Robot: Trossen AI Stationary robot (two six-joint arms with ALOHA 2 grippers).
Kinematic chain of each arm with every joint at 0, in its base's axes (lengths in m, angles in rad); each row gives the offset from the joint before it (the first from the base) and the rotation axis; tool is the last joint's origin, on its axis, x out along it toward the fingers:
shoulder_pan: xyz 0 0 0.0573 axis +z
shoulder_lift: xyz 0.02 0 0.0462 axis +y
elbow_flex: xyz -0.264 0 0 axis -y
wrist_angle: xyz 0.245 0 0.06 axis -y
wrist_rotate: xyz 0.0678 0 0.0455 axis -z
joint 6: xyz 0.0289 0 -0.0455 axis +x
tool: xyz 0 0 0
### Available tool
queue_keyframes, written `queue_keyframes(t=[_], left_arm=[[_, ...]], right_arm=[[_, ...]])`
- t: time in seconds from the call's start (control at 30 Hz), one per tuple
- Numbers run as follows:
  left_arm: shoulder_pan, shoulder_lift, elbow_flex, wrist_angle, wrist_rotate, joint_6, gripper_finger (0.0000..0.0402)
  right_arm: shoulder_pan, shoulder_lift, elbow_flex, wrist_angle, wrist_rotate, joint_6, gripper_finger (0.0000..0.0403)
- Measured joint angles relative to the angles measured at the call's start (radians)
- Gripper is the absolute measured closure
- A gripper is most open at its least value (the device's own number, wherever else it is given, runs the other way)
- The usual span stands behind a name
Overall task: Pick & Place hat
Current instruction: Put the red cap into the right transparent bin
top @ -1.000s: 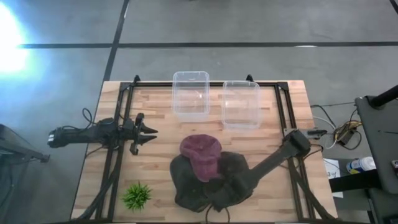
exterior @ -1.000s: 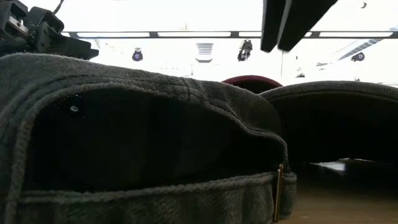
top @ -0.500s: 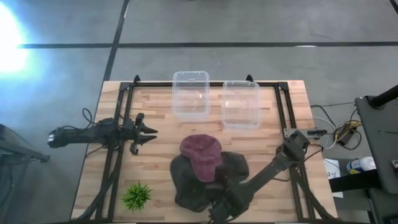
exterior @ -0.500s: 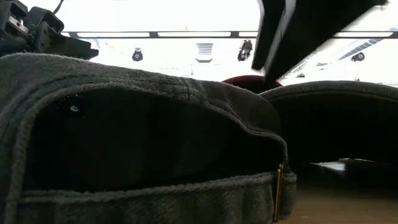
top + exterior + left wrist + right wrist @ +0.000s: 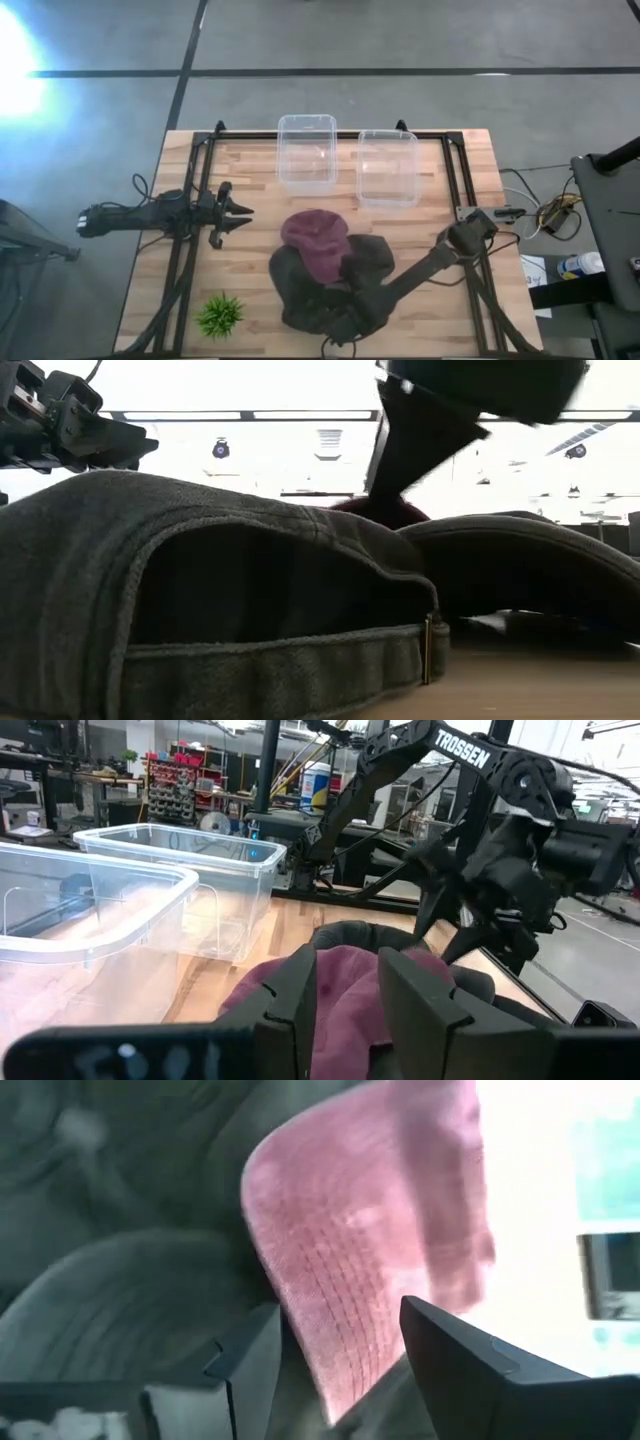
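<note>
Right wrist view: right pincer [image 5: 335, 1350] parted to a moderate gap, the maroon hat [image 5: 350, 1250] between and just beyond its fingers; contact not discernible. High view: that pincer [image 5: 340, 322] is low over the hat pile near the bench's [image 5: 260, 185] front edge. Maroon hat [image 5: 315, 242] lies atop two dark grey hats [image 5: 300, 290], mid-bench. Two clear bins [image 5: 307, 150] stand at the far edge, bare wood between them and the pile. Left pincer [image 5: 235, 212] waits left of the pile, narrowly parted, holding nothing. Green plant [image 5: 220, 314] at front left.
</note>
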Motion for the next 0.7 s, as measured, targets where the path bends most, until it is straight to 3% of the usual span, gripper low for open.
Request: queue_keyframes(t=[0.13, 0.43, 0.57, 0.7], left_arm=[[0.0, 0.0, 0.0, 0.0, 0.0, 0.0, 0.0298], [0.0, 0.0, 0.0, 0.0, 0.0, 0.0, 0.0298], [0.0, 0.0, 0.0, 0.0, 0.0, 0.0, 0.0298], [0.0, 0.0, 0.0, 0.0, 0.0, 0.0, 0.0298]], right_arm=[[-0.032, -0.002, -0.011, 0.002, 0.07, -0.001, 0.0202], [-0.144, 0.001, -0.025, 0.129, 0.003, -0.076, 0.0217], [-0.182, 0.001, -0.029, 0.205, -0.025, -0.076, 0.0277], [-0.195, 0.0, -0.03, 0.216, 0.03, -0.08, 0.0367]])
